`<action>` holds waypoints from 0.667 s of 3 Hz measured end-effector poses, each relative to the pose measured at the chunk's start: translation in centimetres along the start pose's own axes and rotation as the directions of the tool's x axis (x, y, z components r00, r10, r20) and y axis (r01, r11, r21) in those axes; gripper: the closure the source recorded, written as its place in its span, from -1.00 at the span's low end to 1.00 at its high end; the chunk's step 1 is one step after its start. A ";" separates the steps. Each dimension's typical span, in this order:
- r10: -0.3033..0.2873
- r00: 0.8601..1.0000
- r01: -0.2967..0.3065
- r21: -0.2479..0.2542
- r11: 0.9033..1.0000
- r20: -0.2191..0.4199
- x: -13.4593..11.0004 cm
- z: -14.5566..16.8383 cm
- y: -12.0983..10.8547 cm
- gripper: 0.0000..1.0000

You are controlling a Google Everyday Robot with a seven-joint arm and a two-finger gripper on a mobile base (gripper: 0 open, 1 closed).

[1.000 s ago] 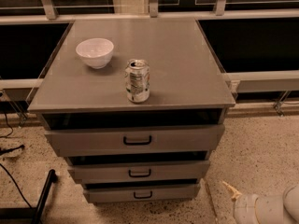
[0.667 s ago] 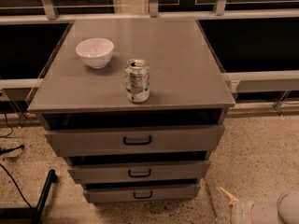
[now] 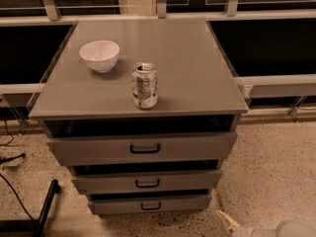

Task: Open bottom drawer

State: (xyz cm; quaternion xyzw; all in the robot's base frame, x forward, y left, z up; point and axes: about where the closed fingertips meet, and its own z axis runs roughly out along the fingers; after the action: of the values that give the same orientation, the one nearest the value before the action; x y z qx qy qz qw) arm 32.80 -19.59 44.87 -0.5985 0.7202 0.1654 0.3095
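The grey cabinet has three drawer fronts stacked under its top. The bottom drawer (image 3: 150, 204) is the narrowest and lowest, with a small black bar handle (image 3: 150, 207), and its front stands roughly in line with the drawers above. My gripper (image 3: 228, 221) shows as a pale tip at the bottom edge of the camera view, on the floor side to the right of the bottom drawer and apart from it. The white arm (image 3: 292, 229) follows behind it at the bottom right corner.
A white bowl (image 3: 99, 55) and a soda can (image 3: 144, 85) stand on the cabinet top (image 3: 197, 58). The middle drawer (image 3: 147, 181) and the widest top drawer (image 3: 143, 148) sit above. A black pole and cables (image 3: 44, 209) lie on the speckled floor at left. Dark windows with railings stand behind.
My gripper and arm have sunk toward the bottom edge of the view and shifted slightly left. The drawers, bowl and can have not moved.
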 end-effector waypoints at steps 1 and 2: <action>0.008 0.999 -0.006 -0.055 0.998 0.043 3.6 6.3 1.6 -1.00; 0.008 0.999 -0.006 -0.055 0.998 0.043 3.6 6.3 1.6 -1.00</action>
State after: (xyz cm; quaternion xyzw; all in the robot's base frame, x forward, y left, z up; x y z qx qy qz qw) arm 32.50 -18.17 37.63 -0.6005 0.7106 0.1990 0.3078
